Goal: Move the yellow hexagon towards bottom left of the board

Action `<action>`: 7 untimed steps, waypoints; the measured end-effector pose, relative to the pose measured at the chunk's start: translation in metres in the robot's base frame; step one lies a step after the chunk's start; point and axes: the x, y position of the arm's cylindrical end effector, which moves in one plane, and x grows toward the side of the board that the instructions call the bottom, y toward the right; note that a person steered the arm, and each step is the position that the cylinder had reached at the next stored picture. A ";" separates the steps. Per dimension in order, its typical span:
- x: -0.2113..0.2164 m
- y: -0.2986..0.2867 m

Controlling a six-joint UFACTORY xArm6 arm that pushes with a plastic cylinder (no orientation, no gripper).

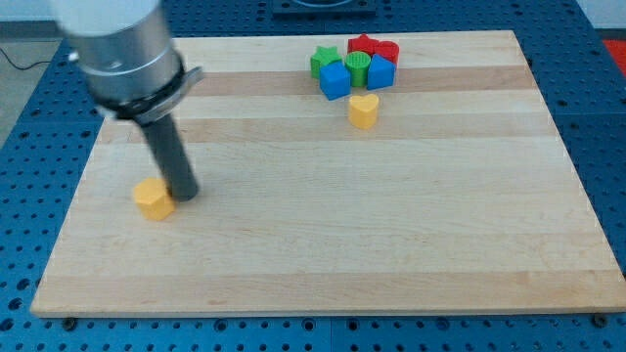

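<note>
My tip [185, 197] stood just beside the yellow hexagon [154, 198], on its right side in the view.

The yellow hexagon lay on the table [391, 244] near the view's left edge, below the middle. The arm had no fingers, only a dark rod. Far away, near the view's top, a yellow heart [363, 110] sat under a tight group: green star [324, 61], two blue blocks [335, 81], green round block [357, 66] and red blocks [375, 47].

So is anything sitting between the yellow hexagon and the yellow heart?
No. In the camera view, only my tip stands beside the yellow hexagon; bare board runs to the yellow heart.
</note>
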 end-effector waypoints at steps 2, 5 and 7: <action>0.001 -0.013; 0.021 -0.040; 0.000 -0.040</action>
